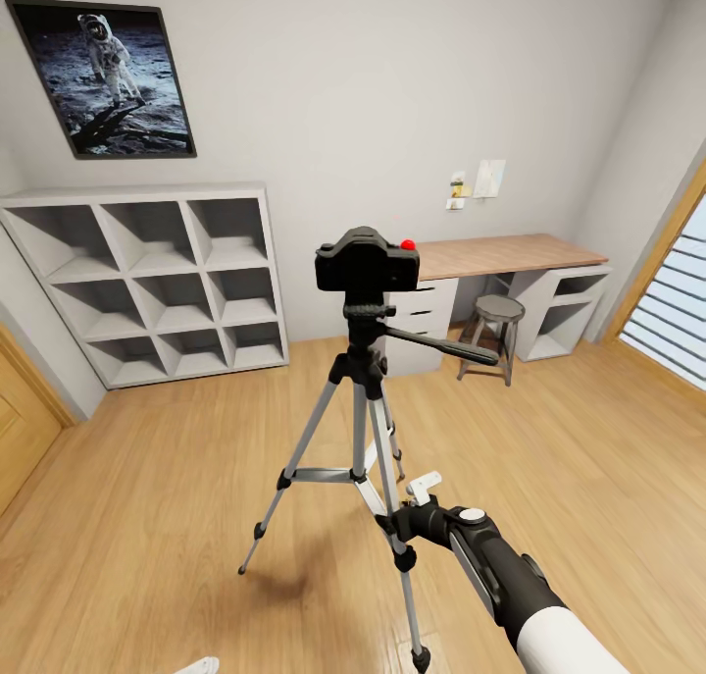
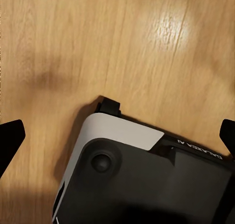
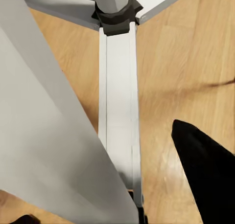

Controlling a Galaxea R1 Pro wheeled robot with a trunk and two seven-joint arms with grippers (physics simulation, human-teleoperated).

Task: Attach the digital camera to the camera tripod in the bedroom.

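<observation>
The digital camera (image 1: 365, 260), a small black box with a red button (image 1: 408, 244), sits on the black head of the camera tripod (image 1: 361, 399). The tripod stands upright on the bedroom's wood floor, its pan handle (image 1: 446, 346) pointing right. My right gripper (image 1: 424, 488) hangs low beside the tripod's front leg (image 1: 392, 517). In the right wrist view this gripper (image 3: 117, 199) is open, with silver legs (image 3: 117, 111) close in front and one black fingertip (image 3: 205, 175) to the side. My left gripper (image 2: 122, 131) is open over the floor and the robot's own base (image 2: 147, 180).
A white cube shelf (image 1: 157, 282) stands against the back wall under an astronaut picture (image 1: 108, 76). A wood-topped desk (image 1: 510, 254) with a round grey stool (image 1: 495, 333) is at the back right. A slatted window (image 1: 677, 311) is on the right, a wooden door (image 1: 20, 419) on the left.
</observation>
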